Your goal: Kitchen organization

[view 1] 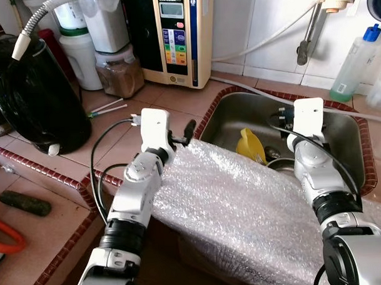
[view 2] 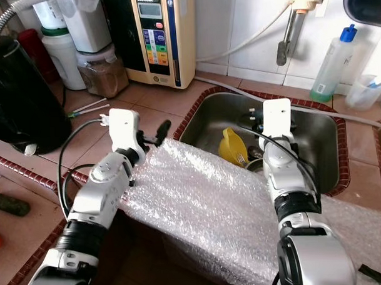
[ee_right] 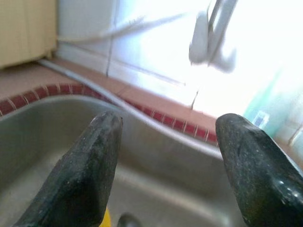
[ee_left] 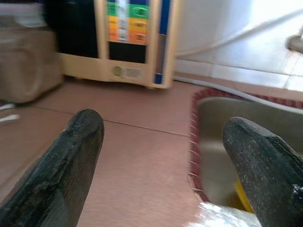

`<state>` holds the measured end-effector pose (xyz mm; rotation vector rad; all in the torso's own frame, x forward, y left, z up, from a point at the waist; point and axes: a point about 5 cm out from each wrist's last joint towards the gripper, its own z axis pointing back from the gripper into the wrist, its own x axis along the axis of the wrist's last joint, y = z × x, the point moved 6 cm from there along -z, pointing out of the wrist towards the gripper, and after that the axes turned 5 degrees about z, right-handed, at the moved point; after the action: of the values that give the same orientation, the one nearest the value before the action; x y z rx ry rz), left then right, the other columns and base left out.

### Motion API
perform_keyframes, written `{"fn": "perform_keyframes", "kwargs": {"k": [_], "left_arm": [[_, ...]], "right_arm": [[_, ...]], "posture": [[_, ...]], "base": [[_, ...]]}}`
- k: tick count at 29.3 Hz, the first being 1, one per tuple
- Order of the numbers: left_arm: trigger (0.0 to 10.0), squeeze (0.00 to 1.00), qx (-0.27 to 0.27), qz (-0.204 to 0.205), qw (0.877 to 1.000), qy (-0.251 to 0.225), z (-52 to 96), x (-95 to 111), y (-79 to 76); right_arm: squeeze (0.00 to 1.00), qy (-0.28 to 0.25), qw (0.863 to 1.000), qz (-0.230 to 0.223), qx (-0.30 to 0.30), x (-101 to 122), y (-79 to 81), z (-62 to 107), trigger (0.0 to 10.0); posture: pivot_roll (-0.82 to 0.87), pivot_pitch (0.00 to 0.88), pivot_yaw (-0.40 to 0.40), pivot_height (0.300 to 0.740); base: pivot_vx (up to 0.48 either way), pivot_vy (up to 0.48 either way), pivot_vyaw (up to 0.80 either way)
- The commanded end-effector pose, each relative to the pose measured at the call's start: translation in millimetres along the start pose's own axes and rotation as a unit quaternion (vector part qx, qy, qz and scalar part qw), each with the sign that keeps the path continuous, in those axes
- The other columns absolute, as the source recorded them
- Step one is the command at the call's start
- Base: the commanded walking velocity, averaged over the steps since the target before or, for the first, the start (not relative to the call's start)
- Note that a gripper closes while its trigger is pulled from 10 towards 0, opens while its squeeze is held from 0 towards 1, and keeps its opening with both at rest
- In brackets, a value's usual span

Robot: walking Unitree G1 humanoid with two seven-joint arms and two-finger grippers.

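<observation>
A yellow cup (view 1: 251, 145) lies tipped on its side in the steel sink (view 1: 340, 137), toward the basin's near edge, with a fork (view 1: 261, 159) just beside it. Its lower part is hidden behind a sheet of bubble wrap (view 1: 236, 209) that drapes over the sink's near rim and the counter edge.

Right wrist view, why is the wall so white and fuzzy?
Right wrist view: bright light washes out the tiled wall and blurs the faucet; the end effector's fingers stay dark. Left wrist view: the water ionizer is soft, out of focus. Eye views: sharper, evenly lit.
</observation>
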<state>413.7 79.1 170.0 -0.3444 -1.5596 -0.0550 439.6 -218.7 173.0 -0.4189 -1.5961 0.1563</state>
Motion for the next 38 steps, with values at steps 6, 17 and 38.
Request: {"fn": "perform_keyframes", "kwargs": {"k": [6, 17, 38], "left_arm": [[10.0, 0.0, 0.053, -0.016, 0.998, -0.034, 10.8, 17.8, 28.9], [10.0, 0.0, 0.046, -0.071, 0.996, -0.007, 36.6, 6.4, 29.4], [10.0, 0.0, 0.011, -0.129, 0.991, 0.038, 77.3, -19.4, 24.1]], "right_arm": [[1.0, -0.044, 0.999, 0.013, 0.01, 13.0, -13.5, 18.2, 10.0], [1.0, -0.085, 0.996, 0.036, -0.009, 31.3, -40.1, 57.2, 10.0], [0.0, -0.046, 0.999, 0.001, 0.013, 24.7, -17.9, 91.1, 10.0]], "posture": [[0.02, 0.0, 0.039, 0.74], [0.01, 0.0, 0.055, 0.74], [0.03, 0.0, 0.051, 0.74]], "base": [[0.0, 0.0, 0.0], [0.0, 0.0, 0.0], [0.0, 0.0, -0.15]]}}
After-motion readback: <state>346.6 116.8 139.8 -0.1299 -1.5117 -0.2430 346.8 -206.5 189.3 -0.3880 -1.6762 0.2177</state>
